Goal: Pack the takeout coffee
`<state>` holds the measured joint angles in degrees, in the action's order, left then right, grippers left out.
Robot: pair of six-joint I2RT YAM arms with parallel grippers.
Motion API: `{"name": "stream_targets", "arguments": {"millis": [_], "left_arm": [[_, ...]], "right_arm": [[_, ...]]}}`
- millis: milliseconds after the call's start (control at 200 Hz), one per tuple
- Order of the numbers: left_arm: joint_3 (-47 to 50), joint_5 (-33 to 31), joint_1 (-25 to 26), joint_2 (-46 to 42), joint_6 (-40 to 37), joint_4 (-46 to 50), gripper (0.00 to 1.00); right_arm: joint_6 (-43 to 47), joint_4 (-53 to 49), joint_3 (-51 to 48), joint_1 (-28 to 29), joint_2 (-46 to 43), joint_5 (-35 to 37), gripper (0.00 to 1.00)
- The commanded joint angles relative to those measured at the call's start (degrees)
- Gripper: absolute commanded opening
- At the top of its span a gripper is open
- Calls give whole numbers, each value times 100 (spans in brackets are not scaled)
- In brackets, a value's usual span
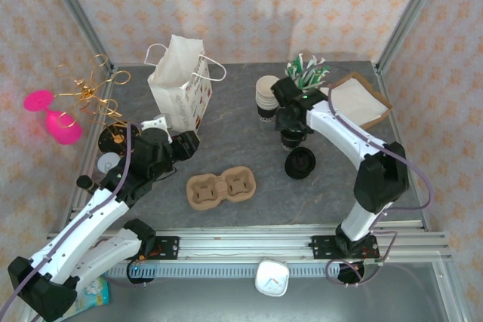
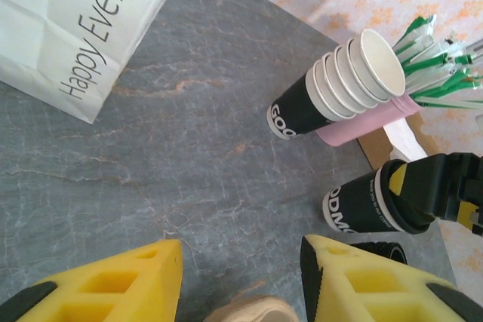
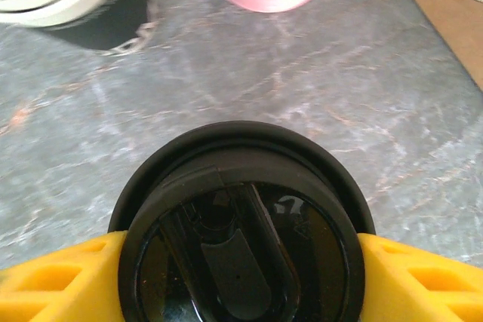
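A black takeout coffee cup with a black lid stands on the grey table right of centre. My right gripper is shut on it, its yellow fingers pressing both sides of the lid rim. The same cup lies at the right of the left wrist view. The brown cup carrier lies in the middle with both wells bare. The white paper bag stands upright at the back left. Beside the bag my left gripper hangs open, with only table between its fingers.
A stack of paper cups and a pink cup of green-and-white stirrers stand behind the held cup. A stack of black lids stands in front of it. A cardboard tray sits at the back right.
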<state>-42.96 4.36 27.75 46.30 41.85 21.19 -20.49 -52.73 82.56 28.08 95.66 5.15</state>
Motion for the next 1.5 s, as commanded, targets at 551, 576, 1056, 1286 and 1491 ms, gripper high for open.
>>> {"name": "stream_targets", "arguments": {"millis": [551, 576, 1056, 1286, 1491], "left_arm": [[-211, -80, 348, 318, -256, -284, 47], [-206, -89, 347, 307, -263, -282, 48], [-302, -278, 348, 251, -317, -133, 49], [-402, -386, 345, 159, -368, -6, 49], [-579, -646, 351, -112, -457, 479, 50]], "right_arm": [[265, 808, -838, -1104, -233, -332, 72], [263, 800, -821, -1105, -244, -351, 72], [324, 485, -456, -993, -361, -452, 89], [276, 43, -18, -717, -469, -120, 93], [50, -630, 656, 140, -555, 267, 94]]}}
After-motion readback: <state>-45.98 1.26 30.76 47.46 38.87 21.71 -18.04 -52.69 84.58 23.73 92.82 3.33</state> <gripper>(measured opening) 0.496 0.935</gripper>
